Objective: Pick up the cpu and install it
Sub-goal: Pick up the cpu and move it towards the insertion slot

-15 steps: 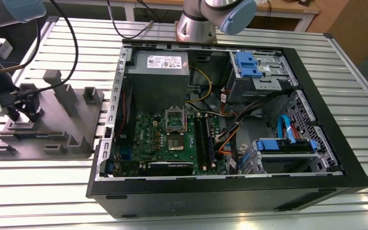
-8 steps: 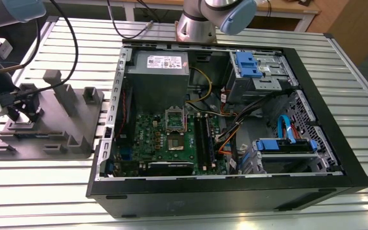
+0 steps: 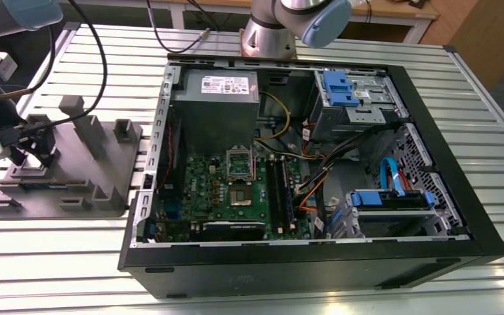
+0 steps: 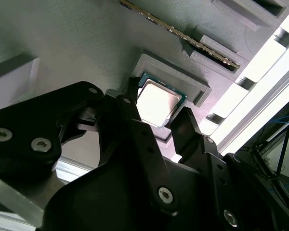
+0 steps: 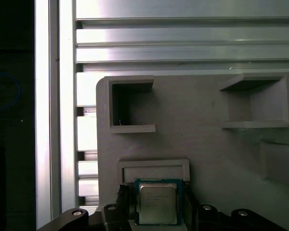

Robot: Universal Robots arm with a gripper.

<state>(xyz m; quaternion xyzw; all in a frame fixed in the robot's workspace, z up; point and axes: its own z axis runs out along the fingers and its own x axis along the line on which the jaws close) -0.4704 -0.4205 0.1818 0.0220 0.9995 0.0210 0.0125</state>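
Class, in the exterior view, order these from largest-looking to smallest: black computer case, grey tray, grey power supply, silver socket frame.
1. black computer case
2. grey tray
3. grey power supply
4. silver socket frame
No two look alike in size.

Slatted metal desk (image 3: 497,98) carried open black computer case (image 3: 322,272), lying on its side. Inside: grey power supply (image 3: 217,98) at far end, green motherboard (image 3: 221,193) nearer, silver socket frame (image 3: 239,163) on board, black memory sticks (image 3: 277,187) just beside frame, blue drive brackets (image 3: 340,88) toward exterior view's right. Grey tray (image 3: 86,174) with upright blocks lay at exterior view's left, beside case. Dark hand (image 3: 29,147) hung low over tray's left part. Arm base (image 3: 274,36) stood beyond case.
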